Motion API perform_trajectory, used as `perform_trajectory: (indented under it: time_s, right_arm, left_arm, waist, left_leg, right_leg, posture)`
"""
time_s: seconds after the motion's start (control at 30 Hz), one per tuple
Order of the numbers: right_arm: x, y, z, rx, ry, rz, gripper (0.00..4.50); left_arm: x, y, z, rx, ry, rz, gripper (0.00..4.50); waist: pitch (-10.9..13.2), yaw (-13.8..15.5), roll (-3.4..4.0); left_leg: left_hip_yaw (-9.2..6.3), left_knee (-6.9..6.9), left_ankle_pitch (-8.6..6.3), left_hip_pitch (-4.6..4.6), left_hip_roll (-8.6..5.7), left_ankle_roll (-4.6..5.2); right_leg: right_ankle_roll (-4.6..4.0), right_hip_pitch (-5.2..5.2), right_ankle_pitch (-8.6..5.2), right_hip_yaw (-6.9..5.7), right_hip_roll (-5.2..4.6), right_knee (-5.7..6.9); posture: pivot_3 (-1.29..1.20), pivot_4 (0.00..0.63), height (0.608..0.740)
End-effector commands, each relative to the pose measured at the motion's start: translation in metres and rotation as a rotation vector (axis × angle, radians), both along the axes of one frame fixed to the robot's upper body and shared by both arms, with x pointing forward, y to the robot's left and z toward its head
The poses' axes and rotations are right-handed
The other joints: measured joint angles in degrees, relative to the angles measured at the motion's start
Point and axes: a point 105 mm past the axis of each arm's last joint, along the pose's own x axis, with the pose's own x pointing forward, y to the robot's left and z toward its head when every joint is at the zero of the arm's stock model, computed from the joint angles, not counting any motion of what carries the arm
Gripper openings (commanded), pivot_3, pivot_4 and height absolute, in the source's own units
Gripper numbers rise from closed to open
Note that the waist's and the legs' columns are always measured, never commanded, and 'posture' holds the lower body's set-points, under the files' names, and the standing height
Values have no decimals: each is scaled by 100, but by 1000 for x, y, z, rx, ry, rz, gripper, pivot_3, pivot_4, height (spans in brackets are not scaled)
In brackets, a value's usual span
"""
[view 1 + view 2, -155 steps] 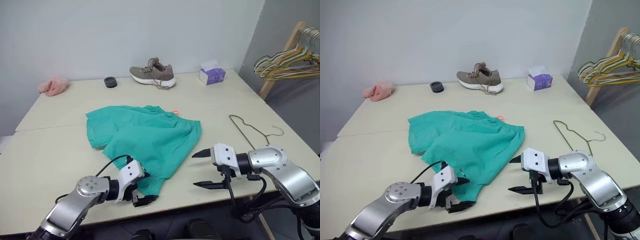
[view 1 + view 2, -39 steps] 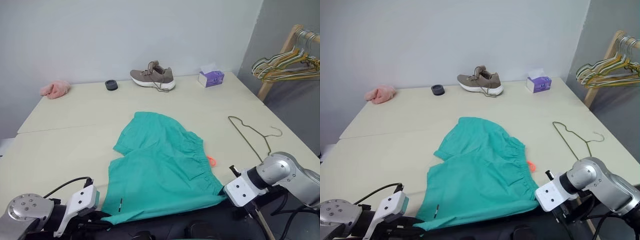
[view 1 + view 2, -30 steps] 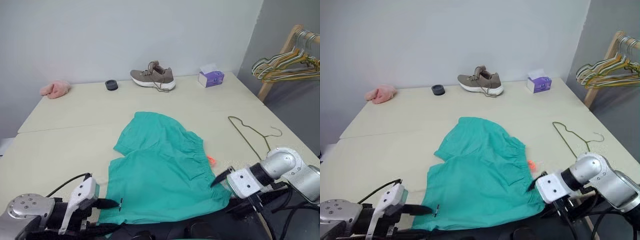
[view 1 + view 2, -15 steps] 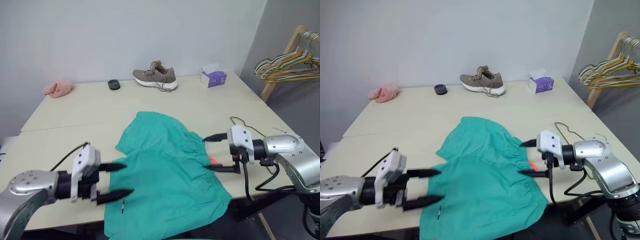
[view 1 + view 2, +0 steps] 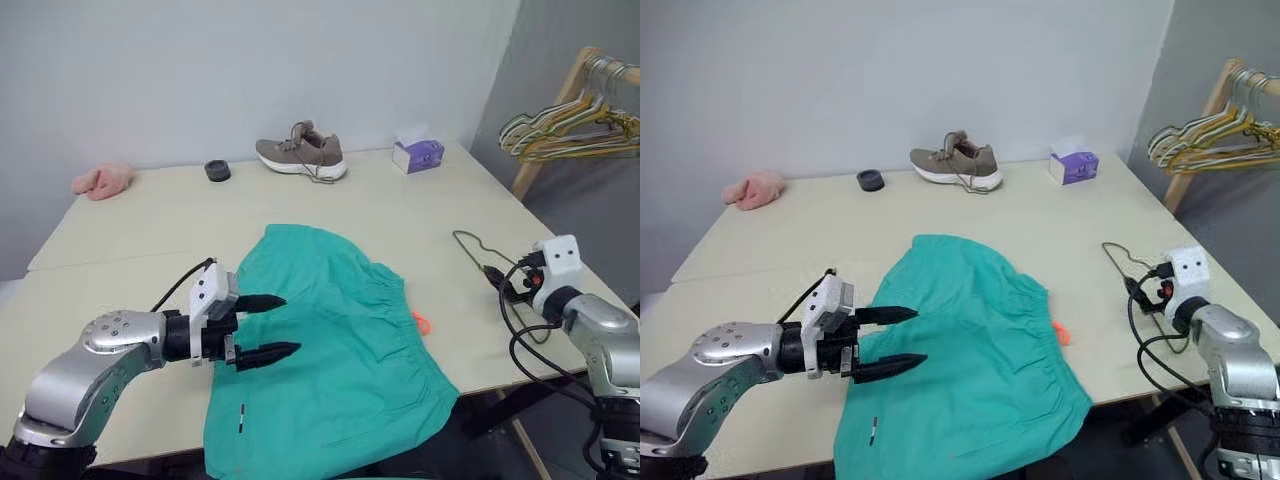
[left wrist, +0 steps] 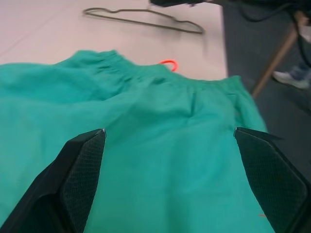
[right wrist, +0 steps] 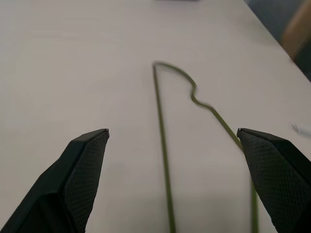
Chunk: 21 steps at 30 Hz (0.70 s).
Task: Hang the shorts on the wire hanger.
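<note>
The teal shorts (image 5: 330,340) lie flat on the table, their near hem drooping over the front edge. An orange drawcord (image 5: 421,322) pokes out at the waistband side, and a small dark tag (image 5: 241,418) sits near the hem. My left gripper (image 5: 276,326) hovers open well above the shorts' left part; in the left wrist view only teal fabric (image 6: 155,136) lies between its fingers. The olive wire hanger (image 5: 468,243) lies on the table right of the shorts. My right gripper (image 7: 172,132) is open at the hanger's near end, and the wire (image 7: 163,145) lies on the table below its spread fingers.
A brown shoe (image 5: 300,156), a black round object (image 5: 215,170), a purple tissue box (image 5: 417,154) and a pink cloth (image 5: 101,180) line the table's far side. A wooden rack with bunched hangers (image 5: 565,125) stands beyond the right edge.
My right gripper swung from the shorts' waistband rightwards to the hanger. The left gripper rose from the front edge. Both let go of the shorts about a second ago.
</note>
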Motion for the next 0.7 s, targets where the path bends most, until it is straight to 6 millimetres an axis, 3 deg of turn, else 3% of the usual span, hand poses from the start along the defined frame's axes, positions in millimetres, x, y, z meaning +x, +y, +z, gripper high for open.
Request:
perform_trajectory:
  time_s: [0.03, 0.23, 0.53, 0.7]
  right_arm:
    - [6, -14, 1, 8, 17, -71, 4500]
    - [15, -30, -17, 59, 113, -133, 4500]
    - [17, -33, -42, 16, 324, -66, 4500]
    - [13, -40, -61, 48, 451, -115, 3010]
  left_arm:
    - [9, -6, 13, 19, -77, -32, 4468]
    - [20, -16, 30, 25, -168, -52, 4468]
    - [23, -28, 46, 14, -216, -65, 4468]
    - [28, -26, 47, 20, -227, -56, 4500]
  waist:
    - [-1, -87, 3]
    - [-7, -286, 11]
    - [-12, -415, 8]
    - [-43, -415, -34]
  left_leg:
    - [2, 2, 0, 1, 0, 1]
    - [7, 4, 3, 5, 0, 4]
    - [3, 4, 2, 3, 1, 5]
    - [-1, 9, 2, 15, 0, 5]
  right_leg:
    - [0, 2, 0, 1, 0, 0]
    - [9, 6, 5, 10, 6, 1]
    - [11, 8, 5, 9, 7, 0]
    - [18, 25, 9, 5, 8, -3]
  posture:
    - [-283, 0, 740]
    - [-283, 0, 740]
    - [-274, 0, 740]
    - [-273, 0, 740]
